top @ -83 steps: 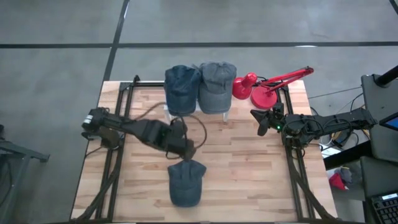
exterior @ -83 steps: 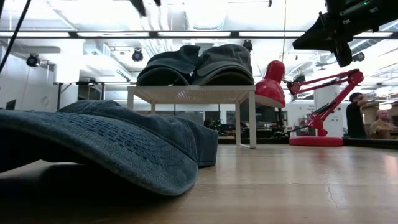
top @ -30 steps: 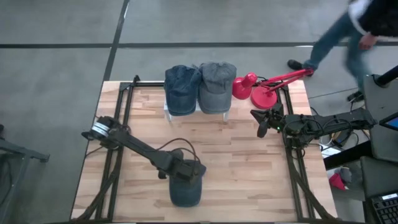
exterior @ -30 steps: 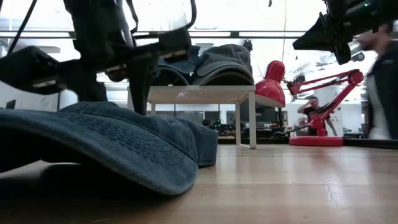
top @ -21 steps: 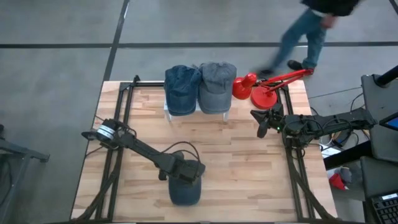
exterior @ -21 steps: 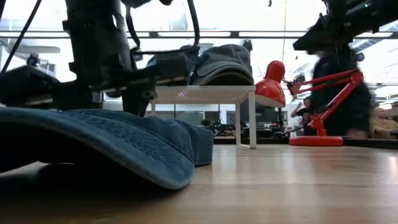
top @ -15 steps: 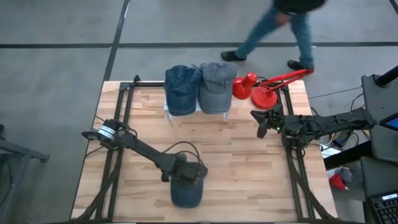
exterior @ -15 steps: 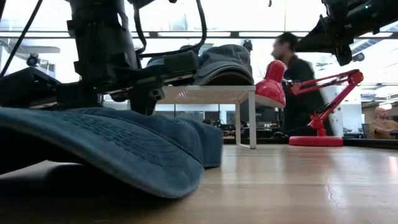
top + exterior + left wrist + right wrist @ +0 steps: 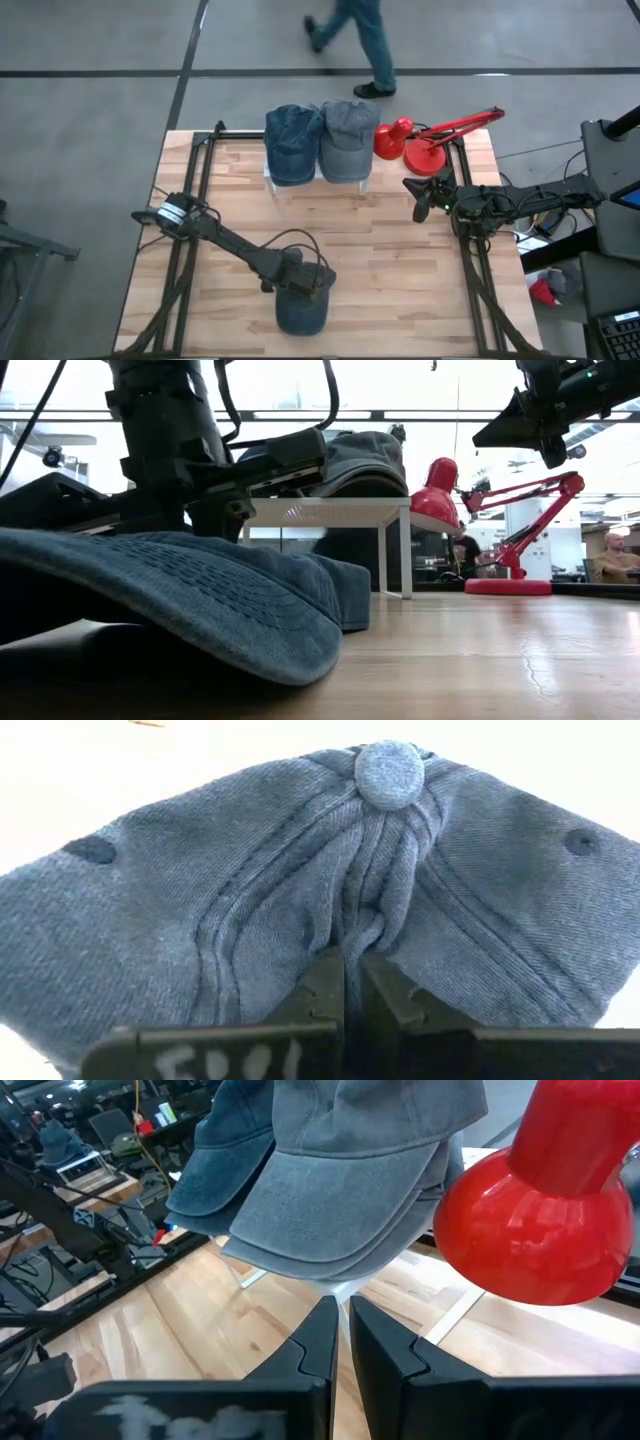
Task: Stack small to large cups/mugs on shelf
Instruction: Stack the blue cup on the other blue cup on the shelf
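A blue denim cap (image 9: 302,312) lies on the wooden table near its near edge, brim toward me in the low view (image 9: 170,600). My left gripper (image 9: 305,284) stands over its crown, shut on it. On the white shelf (image 9: 330,512) at the far side sit a blue cap (image 9: 292,143) and a grey cap (image 9: 348,138), each with more caps stacked beneath it (image 9: 330,1200). My right gripper (image 9: 422,198) hangs shut with nothing in it at the table's right, near the red lamp. My left gripper pinches a raised fold of the crown's cloth (image 9: 352,932) between its two fingers (image 9: 318,992), just short of the cap's top button (image 9: 390,775). It comes from above, pointing down. The cloth puckers into ridges at the fingers. The cap rests on the table.
A red desk lamp (image 9: 425,140) stands at the far right corner, beside the shelf and close to my right gripper. Black frame rails (image 9: 190,200) run along the table's left and right sides. A person (image 9: 360,40) walks on the floor beyond the far edge.
My left gripper has come down a long way onto the blue cap's crown and shut, gathering a fold of cloth. The cap's rear has shifted slightly toward the table's right. A person has walked leftward past the far side of the table.
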